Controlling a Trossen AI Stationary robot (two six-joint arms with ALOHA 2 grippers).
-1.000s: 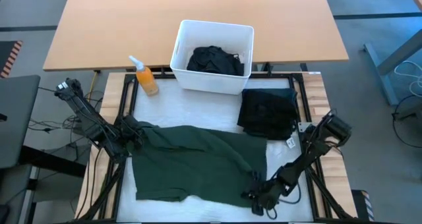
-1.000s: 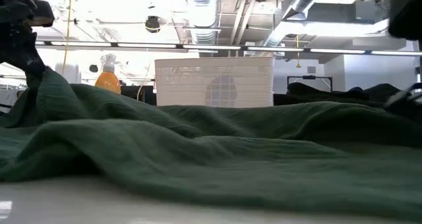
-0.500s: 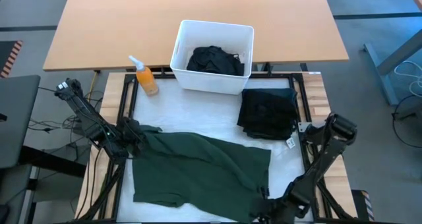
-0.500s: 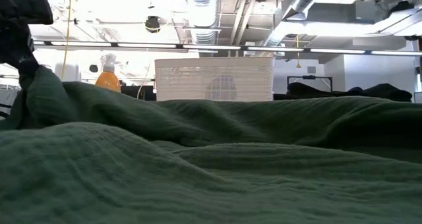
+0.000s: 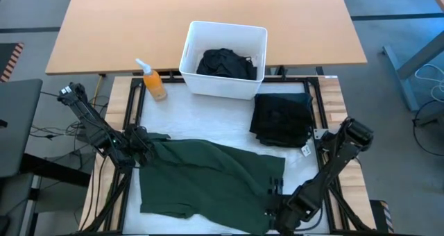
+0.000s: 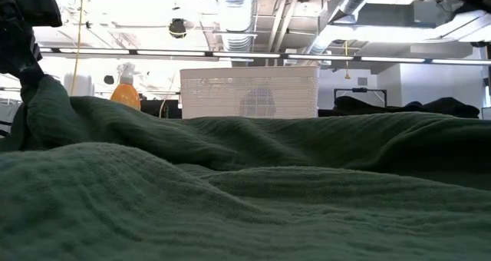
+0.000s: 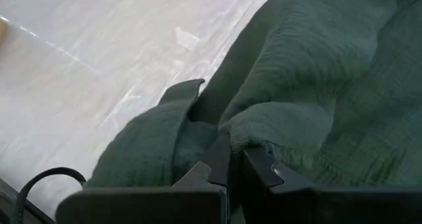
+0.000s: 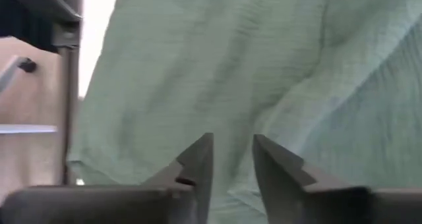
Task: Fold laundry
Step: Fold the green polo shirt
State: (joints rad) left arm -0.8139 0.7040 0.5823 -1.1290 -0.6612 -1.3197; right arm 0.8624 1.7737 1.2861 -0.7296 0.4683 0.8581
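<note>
One dark green garment (image 5: 208,177) lies spread on the desk's near half; soft and limp, it is best taken at corners. Left gripper (image 7: 231,159) pinches its edge, right gripper (image 8: 232,159) fingers parted, empty

Lab/workshop: bare ceiling ducts (image 6: 238,15), long desk (image 5: 125,28).

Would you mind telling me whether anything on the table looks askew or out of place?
The dark green garment lies rumpled and slanted, its near edge at the table's front edge. An orange spray bottle sits beside the white bin, unrelated to laundry.
</note>
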